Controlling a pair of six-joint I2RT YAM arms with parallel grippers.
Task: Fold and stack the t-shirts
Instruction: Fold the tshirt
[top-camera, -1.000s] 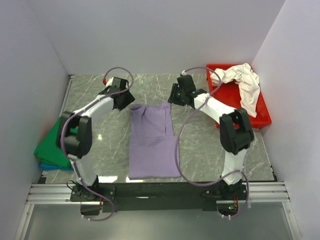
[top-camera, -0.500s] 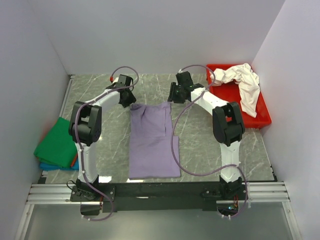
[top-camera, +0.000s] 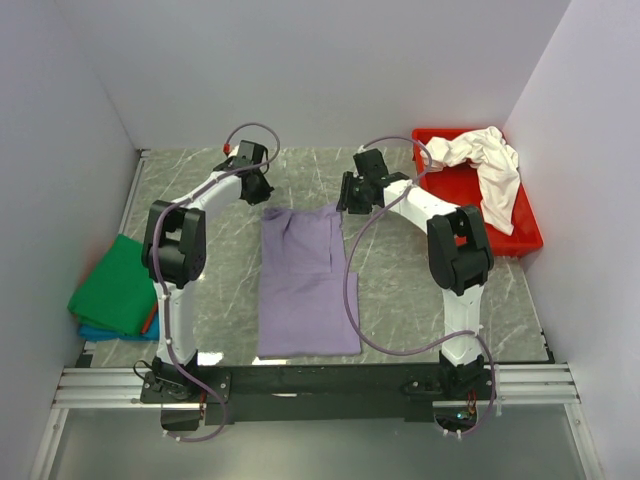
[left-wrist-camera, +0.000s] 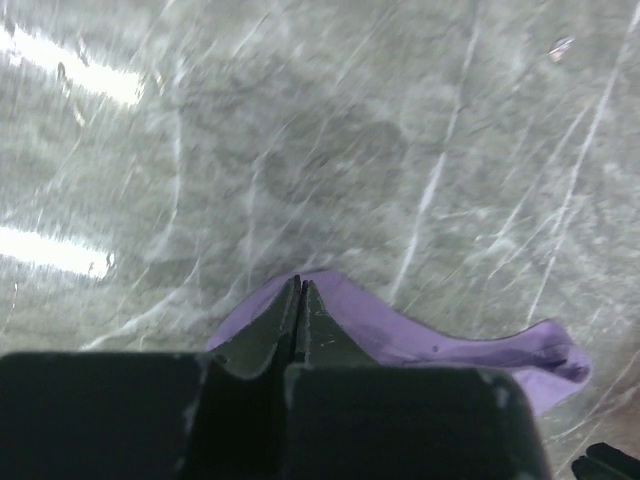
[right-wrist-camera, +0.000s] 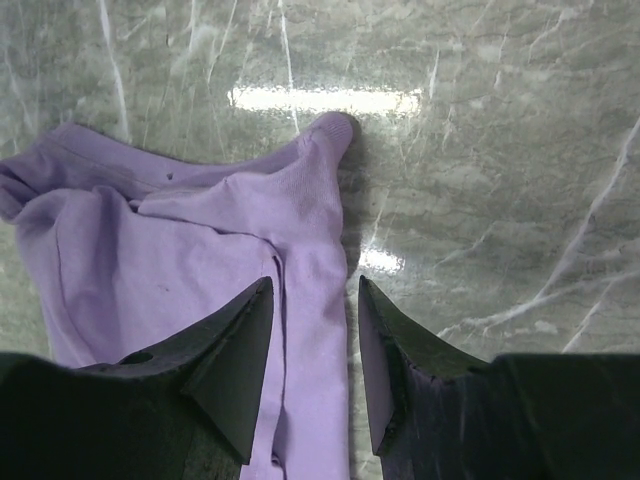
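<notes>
The left gripper's (left-wrist-camera: 300, 285) jaws are shut on nothing just above the soft lavender cloth t-shirt (top-camera: 305, 285) while the right gripper's (right-wrist-camera: 315, 283) jaws gape open, so uneven lifting could drop it.

No readable text or labels anywhere.

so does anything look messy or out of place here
Yes. The white shirt is heaped, crumpled and unfolded, in the red tray, part of it trailing along the tray's right side. The lavender shirt lies mostly flat, but its far edge is bunched and uneven. The green shirt at the left looks neatly folded.
</notes>
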